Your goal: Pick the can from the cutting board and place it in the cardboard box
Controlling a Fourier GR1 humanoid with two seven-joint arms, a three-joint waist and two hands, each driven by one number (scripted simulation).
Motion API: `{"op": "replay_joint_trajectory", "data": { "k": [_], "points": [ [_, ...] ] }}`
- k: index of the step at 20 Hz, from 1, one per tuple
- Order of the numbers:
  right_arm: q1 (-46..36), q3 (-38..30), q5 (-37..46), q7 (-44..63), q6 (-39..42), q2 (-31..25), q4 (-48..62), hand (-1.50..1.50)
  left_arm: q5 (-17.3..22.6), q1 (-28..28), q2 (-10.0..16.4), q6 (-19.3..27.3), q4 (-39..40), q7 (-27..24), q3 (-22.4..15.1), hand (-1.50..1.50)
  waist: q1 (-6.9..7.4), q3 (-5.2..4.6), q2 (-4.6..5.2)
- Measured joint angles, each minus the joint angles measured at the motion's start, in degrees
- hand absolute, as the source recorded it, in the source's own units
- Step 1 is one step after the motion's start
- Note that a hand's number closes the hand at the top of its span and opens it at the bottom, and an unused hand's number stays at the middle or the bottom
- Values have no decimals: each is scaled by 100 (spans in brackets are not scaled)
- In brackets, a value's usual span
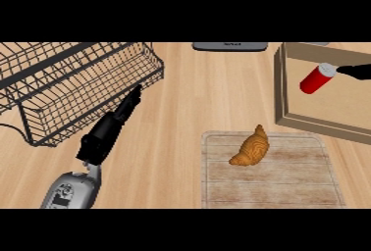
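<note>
The red can (315, 81) with a silver top is upright at the cardboard box (281, 83) at the upper right. Only a small black part of my right hand (357, 71) shows at the right edge, touching the can's top end; its grip is hidden. The pale wooden cutting board (290, 184) lies at the lower right with a brown croissant (251, 147) on its upper left part. My left hand (109, 130) is open at the left, pointing up towards the wire basket, holding nothing.
A black wire basket (43, 112) fills the upper left, its near corner next to my left hand. A dark grey appliance (229, 46) sits at the counter's far edge. Bare wooden counter (196, 98) lies between basket and box.
</note>
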Motion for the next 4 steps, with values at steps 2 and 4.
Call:
{"op": "replay_joint_trajectory", "data": {
  "k": [2, 4],
  "points": [
    [23, -377, -397, -256, 53, -68, 52, -150, 16, 31, 24, -29, 7, -33, 23, 0, -21, 0, -3],
    [47, -724, -765, -481, 171, -171, 145, -150, 34, -30, 53, -56, 53, -42, 75, 0, -37, 0, -1]
  ]
}}
